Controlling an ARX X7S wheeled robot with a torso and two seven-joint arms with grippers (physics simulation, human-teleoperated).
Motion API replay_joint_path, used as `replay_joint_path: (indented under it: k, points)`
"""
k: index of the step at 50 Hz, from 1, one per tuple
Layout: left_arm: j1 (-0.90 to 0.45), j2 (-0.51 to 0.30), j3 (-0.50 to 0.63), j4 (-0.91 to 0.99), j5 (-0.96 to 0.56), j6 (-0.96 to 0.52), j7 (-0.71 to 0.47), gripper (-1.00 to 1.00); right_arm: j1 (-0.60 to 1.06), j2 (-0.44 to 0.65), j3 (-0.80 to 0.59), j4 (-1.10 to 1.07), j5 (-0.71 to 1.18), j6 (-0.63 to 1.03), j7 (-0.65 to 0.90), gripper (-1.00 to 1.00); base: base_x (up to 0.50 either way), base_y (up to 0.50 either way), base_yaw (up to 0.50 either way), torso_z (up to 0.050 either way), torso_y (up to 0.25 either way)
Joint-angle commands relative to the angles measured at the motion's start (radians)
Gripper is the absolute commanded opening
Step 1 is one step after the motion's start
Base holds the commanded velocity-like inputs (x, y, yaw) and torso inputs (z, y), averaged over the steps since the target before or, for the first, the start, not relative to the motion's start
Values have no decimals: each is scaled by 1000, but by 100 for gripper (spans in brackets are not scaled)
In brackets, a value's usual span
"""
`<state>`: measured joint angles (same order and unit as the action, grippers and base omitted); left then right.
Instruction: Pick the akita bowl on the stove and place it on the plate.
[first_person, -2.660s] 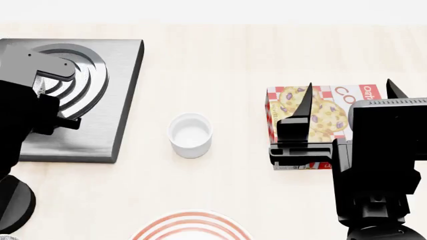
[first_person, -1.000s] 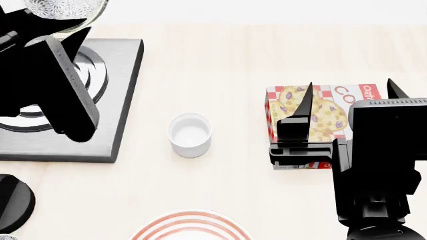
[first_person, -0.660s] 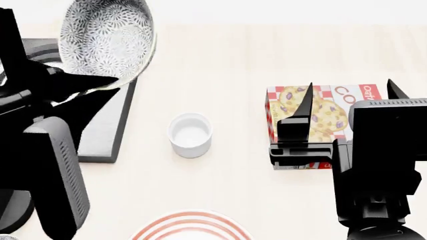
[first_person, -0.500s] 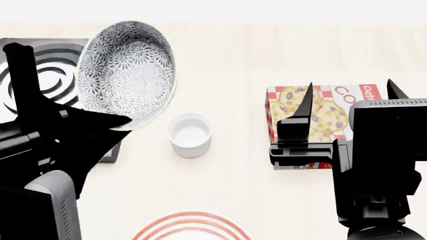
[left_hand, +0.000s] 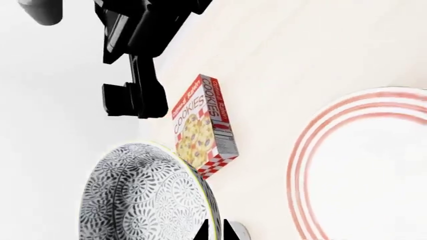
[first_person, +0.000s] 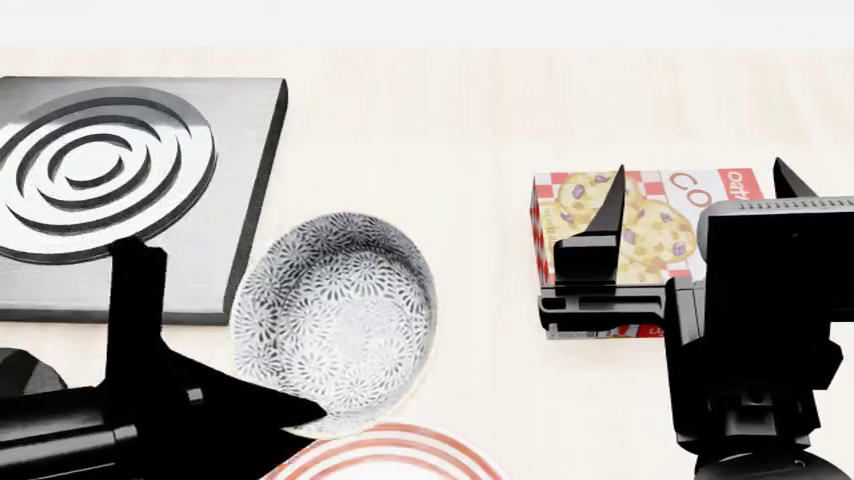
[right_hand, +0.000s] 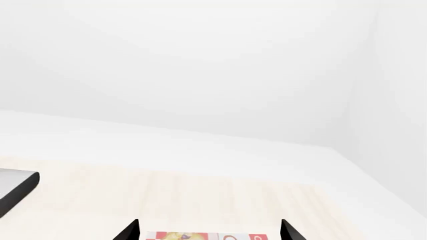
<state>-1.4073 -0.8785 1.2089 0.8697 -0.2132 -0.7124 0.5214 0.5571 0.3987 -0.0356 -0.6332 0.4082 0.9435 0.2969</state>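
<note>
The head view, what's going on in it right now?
The left end effector holds the akita bowl by its rim, tilted in the air between the stove and the plate. The stove's burner rings are bare, and the bowl is not yet on the plate. The right end effector hangs open over the cookie box, holding nothing.
</note>
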Motion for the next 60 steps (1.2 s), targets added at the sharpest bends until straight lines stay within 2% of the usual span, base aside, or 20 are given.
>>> replay_joint_path:
  k: [1, 25, 38, 60]
  points:
    - [-4, 86, -79, 26, -135, -104, 41, -100, -1, -17, 21, -1, -13, 1, -18, 100, 0, 0, 0, 0, 0]
    - [6, 138, -50, 113, -255, -249, 54, -100, 1, -14, 20, -3, -4, 5, -10, 100, 0, 0, 0, 0, 0]
    - [2, 136, 25, 113, -206, -237, 56, -100, -1, -13, 22, 4, -2, -6, -8, 100, 0, 0, 0, 0, 1]
    - [36, 112, 88, 49, -148, -188, 41, -100, -4, -9, 20, 9, 2, -14, -6, 100, 0, 0, 0, 0, 0]
